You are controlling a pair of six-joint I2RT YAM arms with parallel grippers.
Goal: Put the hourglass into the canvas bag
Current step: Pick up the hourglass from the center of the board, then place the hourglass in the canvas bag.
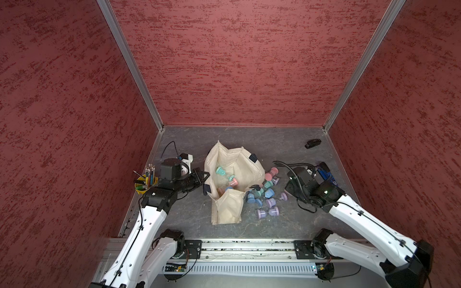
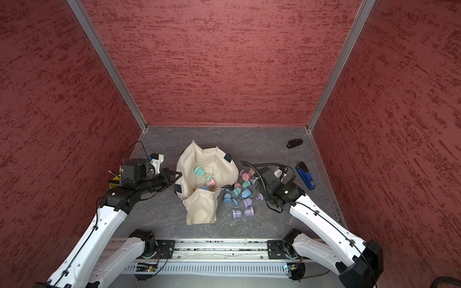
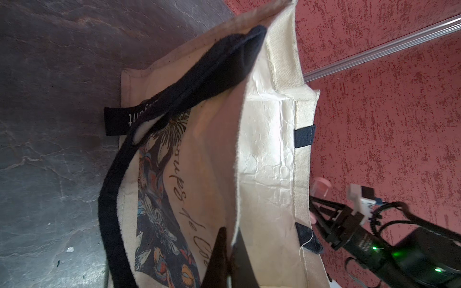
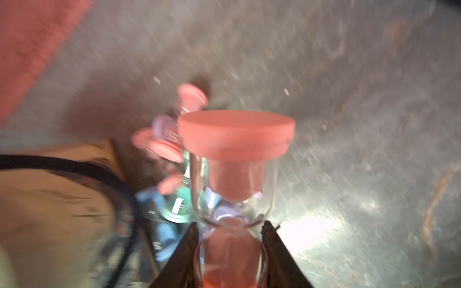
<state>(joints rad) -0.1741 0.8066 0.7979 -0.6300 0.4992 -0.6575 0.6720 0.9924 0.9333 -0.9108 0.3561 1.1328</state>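
The cream canvas bag [image 1: 229, 210] [image 2: 200, 208] lies open at the table's middle, with several hourglasses inside it. My left gripper [image 1: 205, 175] [image 3: 230, 246] is shut on the bag's left rim [image 3: 238, 174], one finger on each side of the cloth. To the right of the bag, my right gripper [image 4: 230, 239] [image 2: 254, 176] is shut on the glass waist of a pink-capped hourglass [image 4: 235, 139] [image 1: 271, 174]. The scene behind that hourglass is motion-blurred in the right wrist view. Several more hourglasses [image 1: 264, 199] lie in a heap between the bag and the right arm.
A yellow cup of pencils [image 1: 146, 184] stands by the left arm's wrist. A black stapler [image 1: 313, 144] lies at the back right, and a blue device [image 2: 305, 177] sits beyond the right wrist. Red walls close in three sides, and the bag's dark strap [image 3: 119, 174] trails on the table.
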